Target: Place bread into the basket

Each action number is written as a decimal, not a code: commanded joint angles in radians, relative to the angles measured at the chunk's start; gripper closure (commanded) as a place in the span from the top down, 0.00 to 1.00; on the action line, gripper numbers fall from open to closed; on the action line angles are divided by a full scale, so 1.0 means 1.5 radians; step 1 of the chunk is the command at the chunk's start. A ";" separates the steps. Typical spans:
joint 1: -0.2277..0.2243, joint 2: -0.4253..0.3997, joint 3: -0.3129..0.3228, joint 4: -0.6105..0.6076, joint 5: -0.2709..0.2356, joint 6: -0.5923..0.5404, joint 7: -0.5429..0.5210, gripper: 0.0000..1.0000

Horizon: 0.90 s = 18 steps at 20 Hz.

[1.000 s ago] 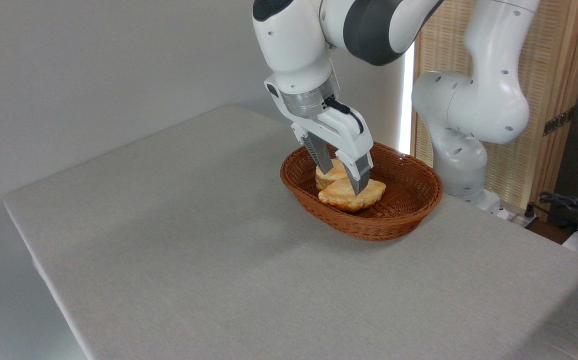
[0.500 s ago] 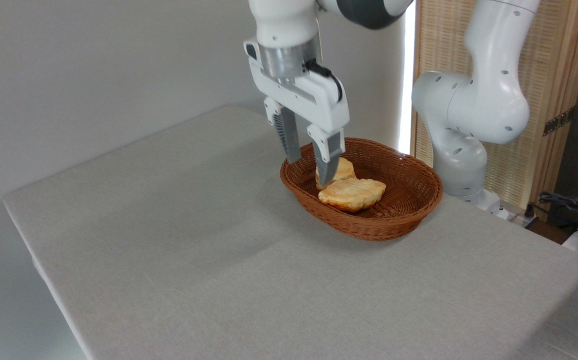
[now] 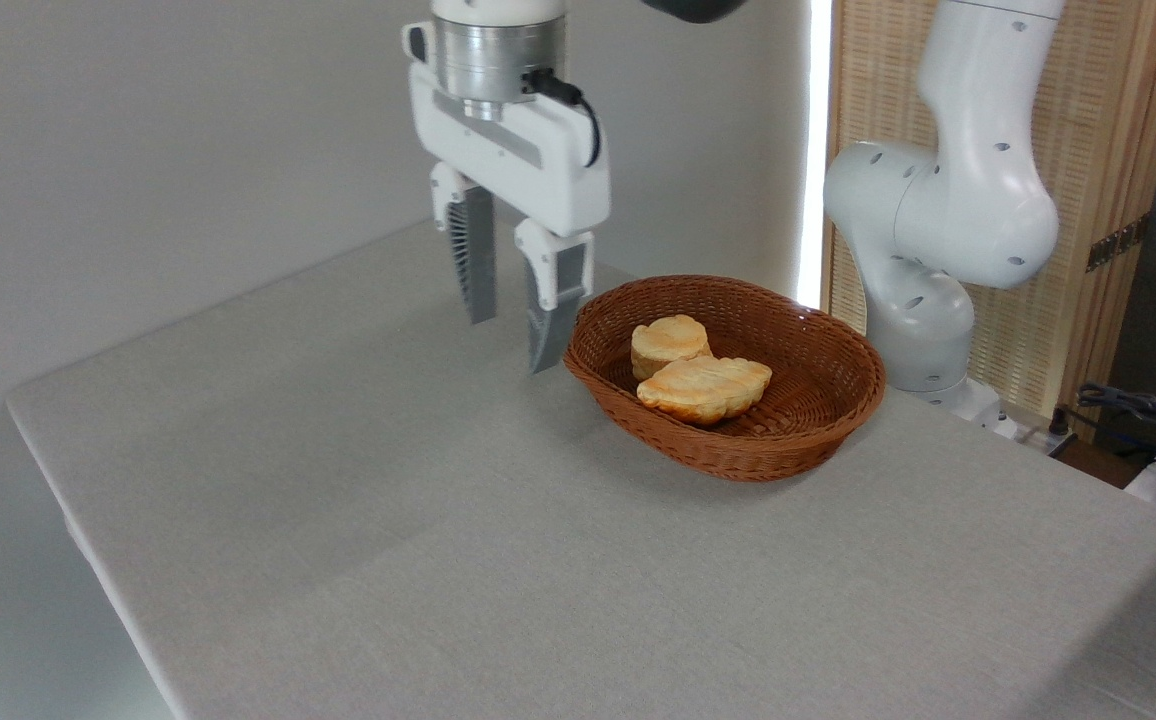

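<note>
Up above the worktop (image 3: 438, 500), the tool (image 3: 511, 345) hangs just left of the basket (image 3: 818, 420), with its two fingers apart and nothing between them. The bread (image 3: 704, 389) lies inside the basket, touching a small round bun (image 3: 668, 345). The job looks done; nothing seems left.

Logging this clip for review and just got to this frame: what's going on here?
A single robot arm is working at a cloth-covered table. The long leaf-shaped bread lies inside the wicker basket, in front of a small round bun and touching it. The gripper is open and empty, hanging above the table just left of the basket's rim. Nothing is being held, so the bread looks delivered.
</note>
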 commanded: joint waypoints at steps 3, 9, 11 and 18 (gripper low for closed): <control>-0.008 0.130 -0.022 0.148 -0.004 -0.006 -0.080 1.00; -0.008 0.206 -0.038 0.234 0.003 -0.010 -0.107 1.00; -0.009 0.219 -0.044 0.237 0.023 -0.009 -0.131 1.00; -0.008 0.240 -0.057 0.266 0.047 -0.010 -0.149 1.00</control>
